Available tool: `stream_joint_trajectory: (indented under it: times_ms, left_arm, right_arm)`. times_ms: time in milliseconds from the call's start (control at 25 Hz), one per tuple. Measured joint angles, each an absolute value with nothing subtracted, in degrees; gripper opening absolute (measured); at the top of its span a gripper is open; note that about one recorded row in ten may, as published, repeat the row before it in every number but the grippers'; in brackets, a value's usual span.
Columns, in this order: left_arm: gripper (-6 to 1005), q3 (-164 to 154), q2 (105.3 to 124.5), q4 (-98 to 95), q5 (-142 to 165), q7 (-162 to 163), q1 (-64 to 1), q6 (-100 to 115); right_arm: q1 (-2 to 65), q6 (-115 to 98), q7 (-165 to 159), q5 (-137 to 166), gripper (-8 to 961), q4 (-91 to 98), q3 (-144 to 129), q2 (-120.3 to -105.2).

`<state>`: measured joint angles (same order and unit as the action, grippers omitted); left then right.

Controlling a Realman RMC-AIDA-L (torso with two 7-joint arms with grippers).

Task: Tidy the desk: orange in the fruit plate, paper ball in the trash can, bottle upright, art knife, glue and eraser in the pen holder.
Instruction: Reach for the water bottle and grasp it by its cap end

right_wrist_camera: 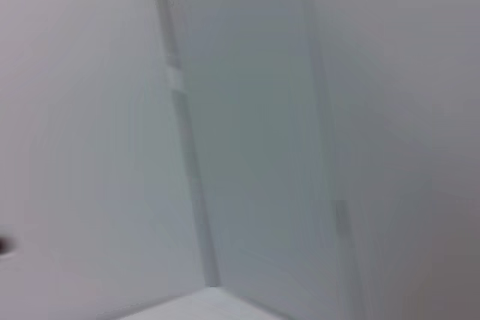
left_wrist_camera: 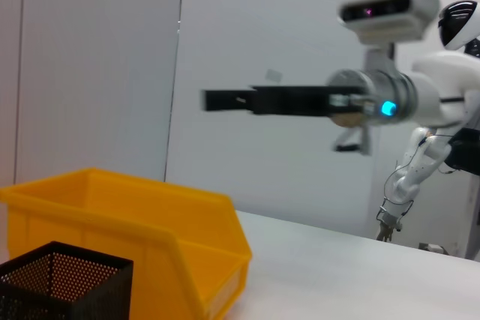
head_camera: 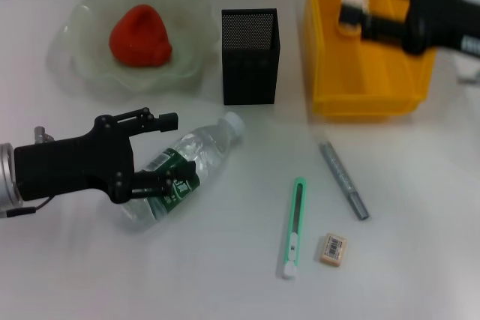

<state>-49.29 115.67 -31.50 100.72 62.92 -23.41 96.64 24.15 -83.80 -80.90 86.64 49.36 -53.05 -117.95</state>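
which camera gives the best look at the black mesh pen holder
The head view: the whole pen holder stands upright between the fruit plate and the yellow bin. The left wrist view catches only its top corner; the right wrist view shows none of it.

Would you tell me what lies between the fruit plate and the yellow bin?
In the head view, the black mesh pen holder stands between the fruit plate and the yellow bin; bare table lies on either side of it.

clear plastic bottle point(head_camera: 187, 166), black mesh pen holder point(head_camera: 250, 56)
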Motion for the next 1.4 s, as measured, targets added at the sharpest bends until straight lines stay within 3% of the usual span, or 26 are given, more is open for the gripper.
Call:
stream_joint_trajectory:
  times_ms: [160, 360, 1120, 1400]
  left_arm:
    - [808, -49.2, 115.25, -31.6, 100.7, 64.2, -24.0, 95.9]
    - [808, -49.2, 114.99, -31.8, 101.0, 65.5, -24.7, 95.1]
    - [808, -49.8, 114.26, -31.9, 101.7, 67.8, -27.0, 92.4]
    - [808, -49.9, 114.79, -35.6, 104.7, 77.7, -32.0, 88.3]
  right_arm:
    - [24.2, -92.2, -71.8, 86.9, 753, 37.1, -51.9, -115.04]
    - [22.6, -92.9, -62.4, 89.4, 753, 29.3, -51.5, -113.60]
    - [22.4, -82.1, -55.4, 101.3, 752, 27.9, -51.7, -116.91]
    - [21.9, -81.7, -54.7, 101.5, 752, 28.4, -51.5, -117.51]
